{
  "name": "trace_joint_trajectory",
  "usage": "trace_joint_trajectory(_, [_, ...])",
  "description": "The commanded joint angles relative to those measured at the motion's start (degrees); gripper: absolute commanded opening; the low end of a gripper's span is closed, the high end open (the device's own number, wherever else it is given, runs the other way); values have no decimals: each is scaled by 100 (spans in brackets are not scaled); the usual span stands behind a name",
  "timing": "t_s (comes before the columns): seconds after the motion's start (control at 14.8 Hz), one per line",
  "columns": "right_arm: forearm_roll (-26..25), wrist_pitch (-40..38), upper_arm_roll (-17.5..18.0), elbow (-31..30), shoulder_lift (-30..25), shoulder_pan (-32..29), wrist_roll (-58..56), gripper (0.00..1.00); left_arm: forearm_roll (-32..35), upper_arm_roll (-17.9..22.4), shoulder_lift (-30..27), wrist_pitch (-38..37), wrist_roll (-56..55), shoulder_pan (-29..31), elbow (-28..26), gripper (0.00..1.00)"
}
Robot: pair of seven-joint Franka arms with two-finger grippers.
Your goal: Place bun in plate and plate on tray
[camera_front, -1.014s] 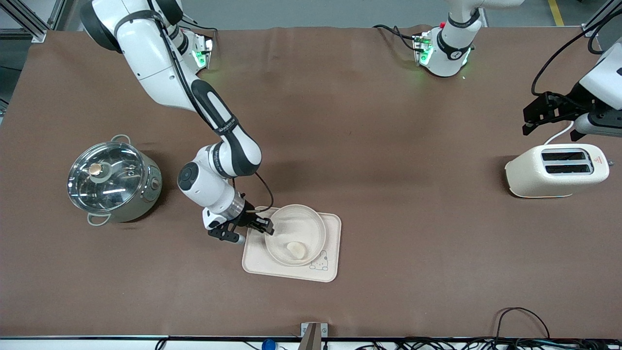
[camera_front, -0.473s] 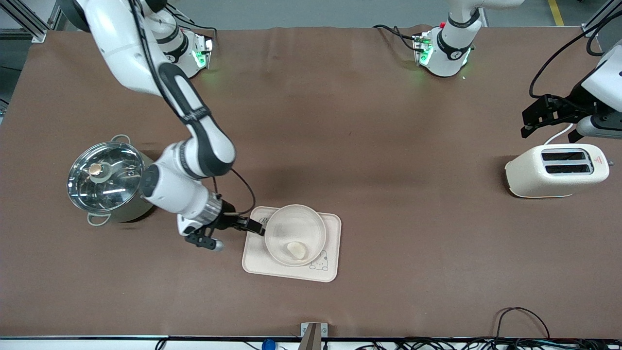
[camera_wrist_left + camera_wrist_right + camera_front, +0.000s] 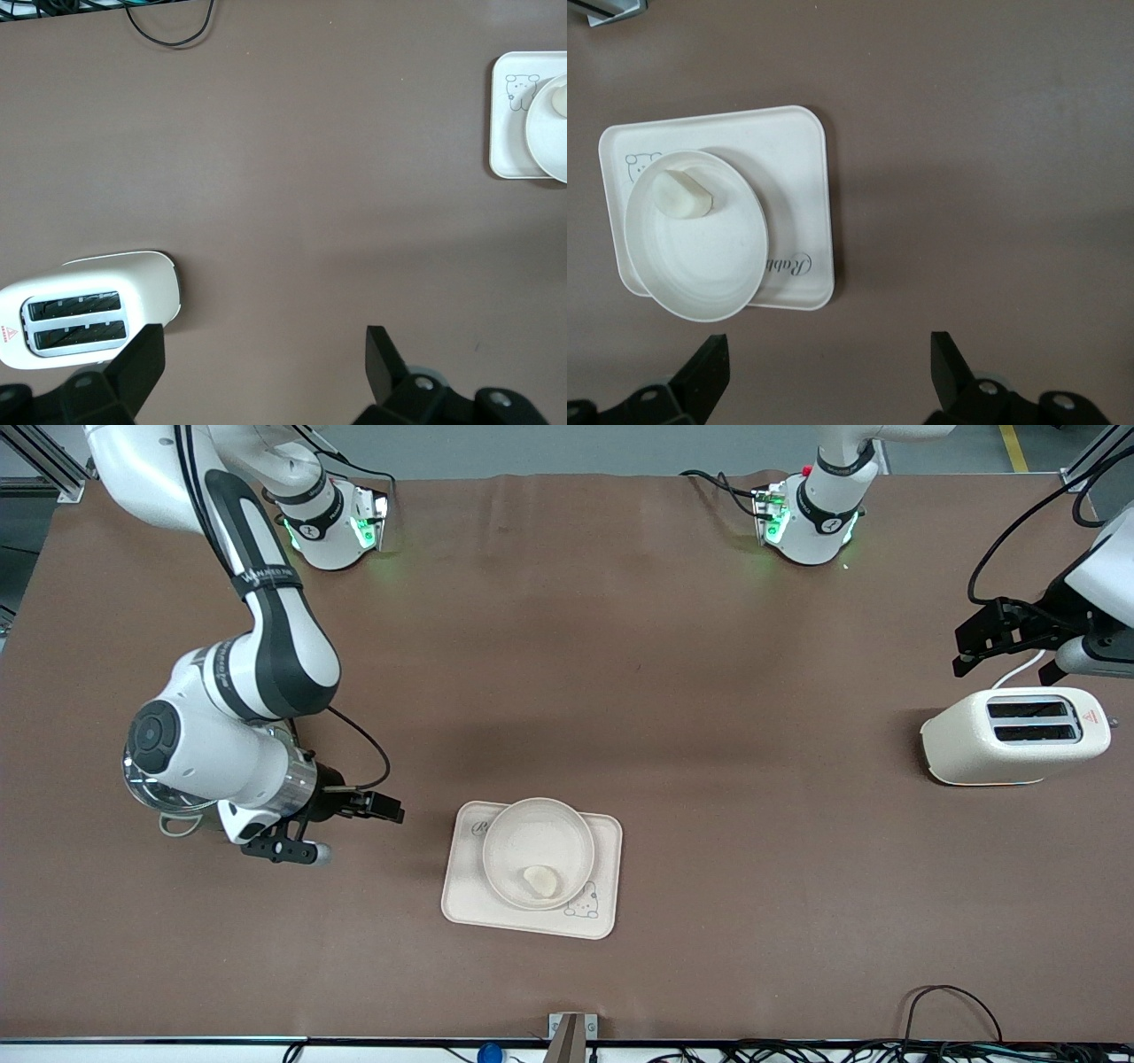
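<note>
The bun [image 3: 540,880] lies in the round plate [image 3: 532,828], toward the rim nearer the front camera. The plate sits on the rectangular tray [image 3: 461,899] with the bunny drawing, near the middle of the table. My right gripper [image 3: 379,809] is open and empty, apart from the tray on the side toward the right arm's end. In the right wrist view the bun [image 3: 682,195], plate [image 3: 700,261] and tray [image 3: 799,168] lie ahead of the right gripper [image 3: 828,363]. My left gripper [image 3: 970,648] waits, open and empty, up by the toaster; the left gripper [image 3: 264,354] has bare mat beneath it.
A cream toaster [image 3: 1014,735] stands at the left arm's end of the table. A steel pot [image 3: 174,824] at the right arm's end is mostly hidden under the right arm's wrist. Cables [image 3: 948,1001] lie along the table edge nearest the front camera.
My right gripper opened off the plate's rim and drew back from the tray toward the pot. Plate, bun and tray stayed put. The left arm barely moved.
</note>
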Motion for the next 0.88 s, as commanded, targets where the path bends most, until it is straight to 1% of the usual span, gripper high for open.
trace_joint_trajectory(0.0, [-752, -509, -15, -373, -684, -220, -290, 100, -83, 36, 46, -65, 72, 15, 129, 100])
trace_joint_trajectory(0.07, [-1209, -729, -15, -391, -825, -195, -344, 100, -83, 28, 54, -65, 72, 15, 129, 100])
trace_joint_trajectory(0.14, [-1483, -1044, -6, -365, -931, -221, -371, 100, -83, 36, 46, -74, 72, 6, 120, 100])
trace_joint_trajectory(0.27, [-1617, -1389, -50, -321, -1238, -387, -432, 100, -83, 27, 46, -74, 80, 15, 120, 100])
trace_joint_trajectory(0.41, [-2037, -1530, -59, -259, -1494, -616, -652, 100, -83, 28, 46, -83, 89, 24, 120, 100])
trace_joint_trajectory(0.47, [-2135, -1618, -59, -259, -1625, -782, -661, 100, -83, 36, 46, -83, 81, 24, 120, 100])
trace_joint_trajectory(0.61, [-2136, -1829, -50, -294, -1985, -1177, -713, 100, -83, 27, 46, -74, 80, 24, 120, 100])
trace_joint_trajectory(0.81, [-2136, -1979, -59, -303, -2513, -1433, -1038, 100, -83, 28, 46, -74, 89, 24, 120, 100])
